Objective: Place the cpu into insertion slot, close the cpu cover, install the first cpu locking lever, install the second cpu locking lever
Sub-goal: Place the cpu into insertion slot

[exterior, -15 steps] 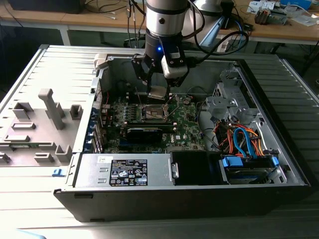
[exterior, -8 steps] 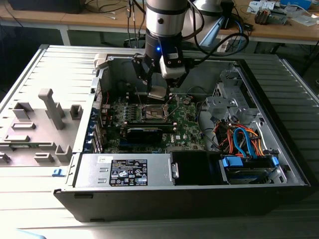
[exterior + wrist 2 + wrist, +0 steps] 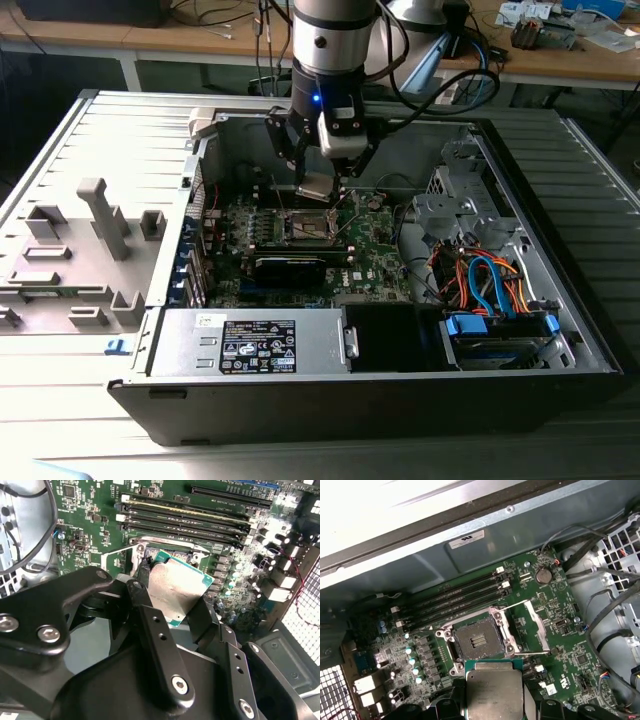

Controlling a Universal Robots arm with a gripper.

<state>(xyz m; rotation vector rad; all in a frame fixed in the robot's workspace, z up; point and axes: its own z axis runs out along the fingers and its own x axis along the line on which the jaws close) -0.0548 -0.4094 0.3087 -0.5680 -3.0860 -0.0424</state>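
While the fingers (image 3: 204, 620) grip two opposite edges of the cpu (image 3: 315, 187), the chip hangs roughly level at the exterior view's upper centre, with the open insertion slot (image 3: 308, 228) just below it in frame, not touching.

Grey power supply (image 3: 250, 340), memory slots (image 3: 456, 598), coin battery (image 3: 543, 575), orange-blue cables (image 3: 487, 280)

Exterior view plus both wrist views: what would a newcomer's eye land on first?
First, the silvery cpu clamped in the black gripper, hanging over the green motherboard inside the open computer case. Next, the insertion slot close by the cpu, its centre uncovered in the first wrist view. Then the orange and blue cables at the exterior view's right.
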